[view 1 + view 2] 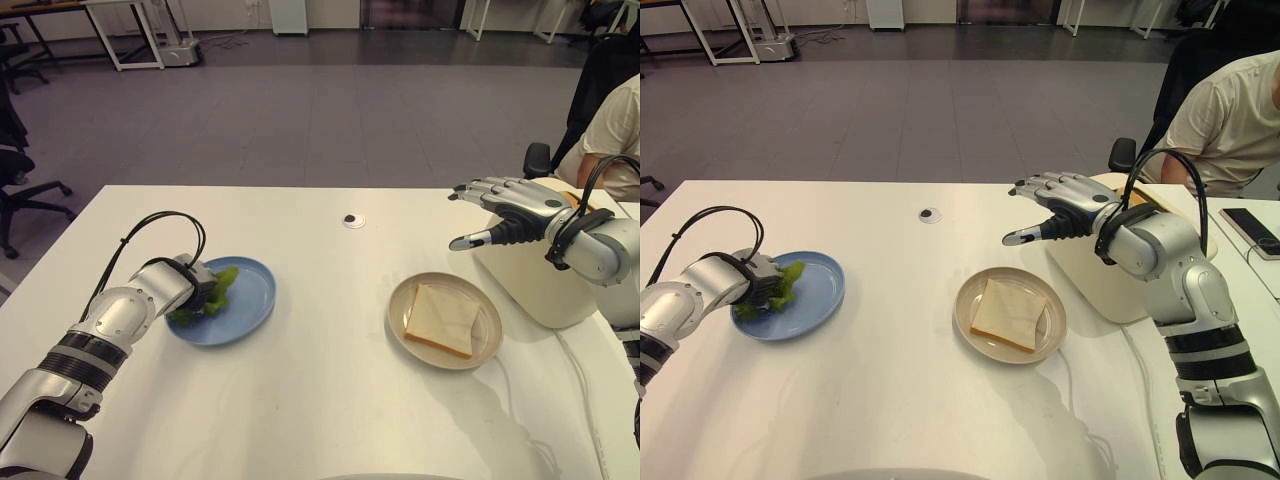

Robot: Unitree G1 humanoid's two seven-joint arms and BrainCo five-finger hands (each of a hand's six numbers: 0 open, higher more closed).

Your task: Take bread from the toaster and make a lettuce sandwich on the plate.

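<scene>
You are looking down at a white desk (320, 410) with the sandwich half built. Your left hand (192, 287) is resting over the near-left rim of the blue plate (256, 296), and its fingers (768, 285) are curling shut around the green lettuce (222, 279). The leaves are sticking out past the hand toward the middle of that plate. Whether the lettuce is touching the plate or hanging just above it, you cannot tell.

Your right hand (1058, 198) is hovering over the left end of the cream toaster (527, 288), which is sitting at the desk's right side. Its fingers (472, 190) are stretching out flat and pointing to your left, holding nothing, with the thumb jutting out below them.

One slice of white bread (441, 319) is lying flat on the round tan plate (396, 312), slightly right of the plate's centre. This plate is sitting just beside the toaster's left wall and well apart from the blue plate.

A small black-and-white disc (352, 220) is lying farther back on the desk, between the two plates. A dark phone (1251, 229) is lying near the desk's far right edge.
</scene>
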